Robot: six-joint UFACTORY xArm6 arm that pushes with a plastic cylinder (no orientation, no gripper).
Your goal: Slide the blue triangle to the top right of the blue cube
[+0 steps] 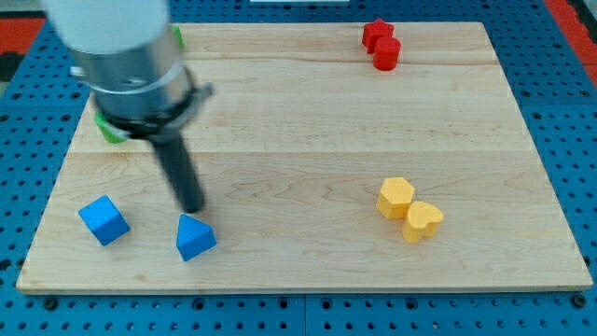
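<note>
The blue triangle [195,237] lies near the view's bottom left of the wooden board. The blue cube [104,220] sits to its left, a gap apart. My tip [191,207] is just above the blue triangle, close to its top edge; I cannot tell whether it touches. The rod rises up and left to the grey arm body [121,56], which covers the board's top-left corner.
A green block [112,128] is partly hidden under the arm at the left; another green bit [176,37] shows by the top edge. Two red blocks [381,43] sit at the top right. Two yellow blocks [409,209] sit at the lower right.
</note>
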